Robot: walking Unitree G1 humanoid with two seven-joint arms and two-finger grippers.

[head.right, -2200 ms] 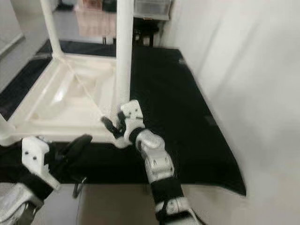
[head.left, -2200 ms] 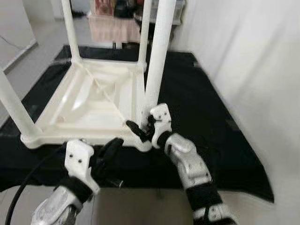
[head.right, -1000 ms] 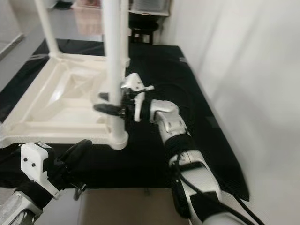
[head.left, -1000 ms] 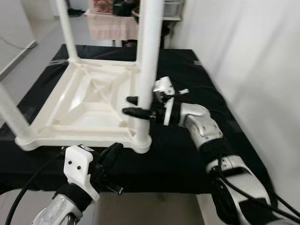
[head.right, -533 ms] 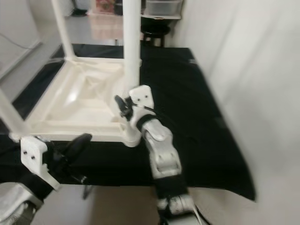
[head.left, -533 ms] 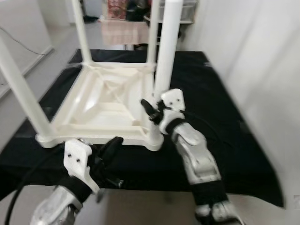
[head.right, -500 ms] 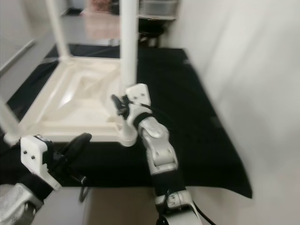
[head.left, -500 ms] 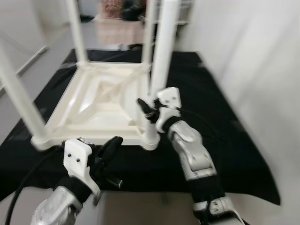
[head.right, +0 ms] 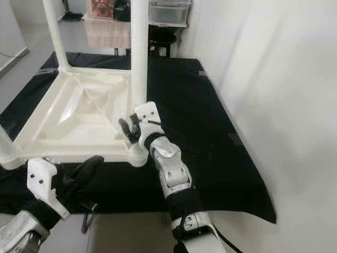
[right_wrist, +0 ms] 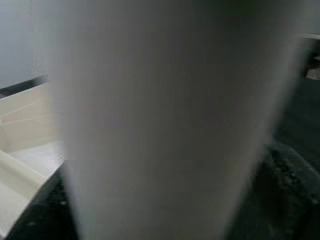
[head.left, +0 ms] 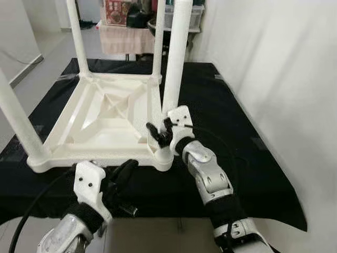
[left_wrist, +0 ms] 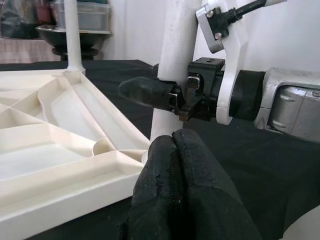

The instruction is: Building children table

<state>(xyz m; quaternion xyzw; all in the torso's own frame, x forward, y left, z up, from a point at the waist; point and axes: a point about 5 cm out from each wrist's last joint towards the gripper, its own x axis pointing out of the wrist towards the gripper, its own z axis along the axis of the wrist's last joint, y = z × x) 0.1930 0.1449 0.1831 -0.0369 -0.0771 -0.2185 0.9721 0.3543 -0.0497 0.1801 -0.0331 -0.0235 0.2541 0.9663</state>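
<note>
Gripping the near-right leg (head.left: 174, 63) low down, just above its corner socket, the right gripper (head.left: 160, 133) has its jaws set around the white tube. The children's table (head.left: 100, 118) lies upside down on the black mat (head.left: 231, 132), centre-left of the frame, with four legs standing upright in its corners. The left gripper (head.left: 122, 176) hovers at the lower left, jaws pressed together and empty, just short of the table's near edge. The assembly looks nearly done: probably only seating this last leg and turning the table upright remain.
</note>
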